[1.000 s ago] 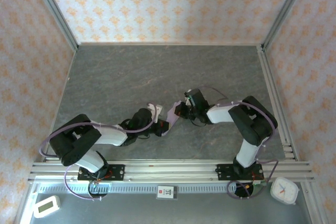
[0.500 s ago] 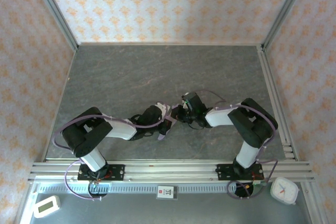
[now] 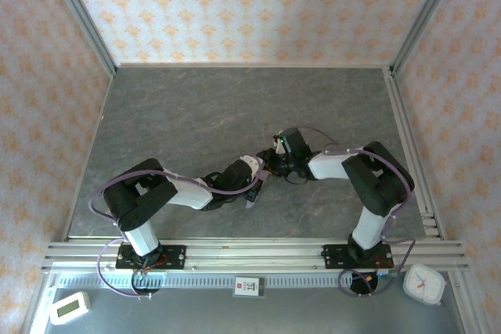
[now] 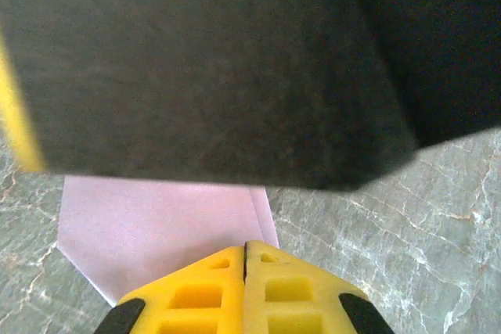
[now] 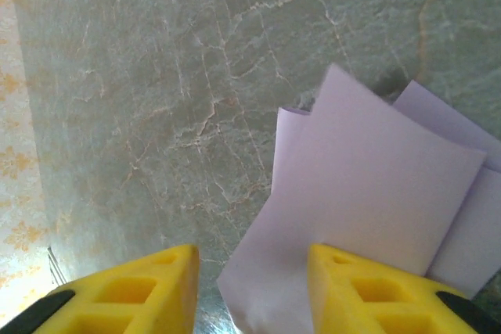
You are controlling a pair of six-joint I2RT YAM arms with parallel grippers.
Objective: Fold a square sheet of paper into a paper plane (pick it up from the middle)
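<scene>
Nearest, in front of the metal rail (image 3: 250, 249) that carries both arm bases, a small white timer (image 3: 69, 307) lies at the left and a white clock (image 3: 424, 284) at the right. From the rail both arms bend inward and meet low over the middle of the grey marbled desk (image 3: 196, 123), the left one coming in from the near left and the right one from the right. The left end effector (image 4: 244, 252) has its yellow fingers pressed tight together, their tips overlapping the near edge of the sheet of paper (image 4: 156, 228). Whether they pinch it or only lie against it I cannot tell. The pale lilac sheet is already partly folded, with angled corners in the left wrist view, and it sits mid-desk between the two end effectors. A dark blurred bulk (image 4: 219, 68) hangs close over it there. Just beyond, the right end effector (image 5: 250, 260) is partly open, with a lower corner of the sheet reaching into the gap between its fingers. Layered flaps of the paper rise off the desk. Farther back the desk runs to the walls (image 3: 250, 5), papered in an orange pattern.
</scene>
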